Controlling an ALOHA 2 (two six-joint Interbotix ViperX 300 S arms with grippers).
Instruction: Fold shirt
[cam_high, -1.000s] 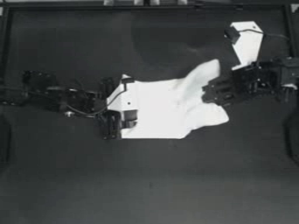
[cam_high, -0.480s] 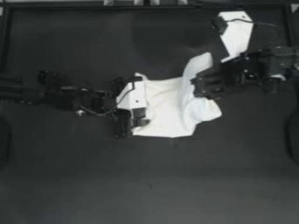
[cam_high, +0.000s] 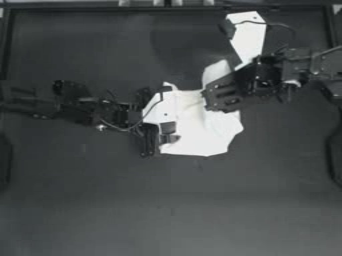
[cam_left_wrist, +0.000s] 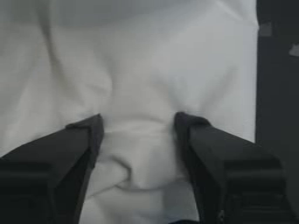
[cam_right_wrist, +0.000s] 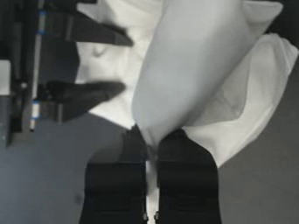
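Our right gripper (cam_high: 217, 96) is pinching a fold of the shirt (cam_high: 200, 125) between nearly closed jaws, holding it raised at the cloth's right edge. Farther left, our left gripper (cam_high: 155, 140) is standing with jaws parted, pressing the bunched cloth at mid-table, so we are judging the fold should travel from right toward left.

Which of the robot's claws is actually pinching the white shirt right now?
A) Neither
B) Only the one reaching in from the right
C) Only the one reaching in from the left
B: the right gripper has its jaws squeezed together on a fold of the shirt, while the left gripper has its jaws spread apart, resting on the cloth.
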